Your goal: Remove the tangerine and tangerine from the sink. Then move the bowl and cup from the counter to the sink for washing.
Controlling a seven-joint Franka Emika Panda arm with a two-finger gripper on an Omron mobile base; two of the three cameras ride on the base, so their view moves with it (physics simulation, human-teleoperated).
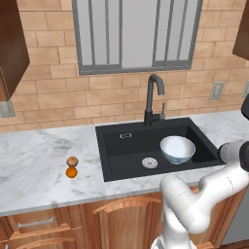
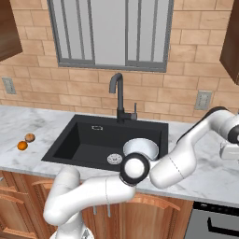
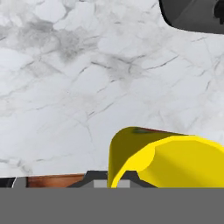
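Observation:
Both tangerines lie on the counter (image 1: 34, 165) left of the sink (image 1: 126, 146), the bright orange one (image 1: 71, 172) just in front of the duller tan one (image 1: 72, 161). They also show at the far left as the bright fruit (image 2: 22, 145) and the tan fruit (image 2: 30, 137). The white bowl (image 1: 177, 149) stands upright inside the sink at its right end. My gripper (image 2: 229, 151) is over the counter right of the sink. In the hand view the yellow cup (image 3: 175, 162) sits tilted right at my gripper (image 3: 113, 179), which is shut on it, above marble (image 3: 65, 87).
A dark curved faucet (image 1: 153, 97) rises behind the sink, and a silver drain disc (image 1: 149, 162) lies on its floor. My arm's elbow (image 2: 135, 170) hangs over the sink's front edge. A dark rounded shape (image 3: 192, 15) fills the hand view's top right.

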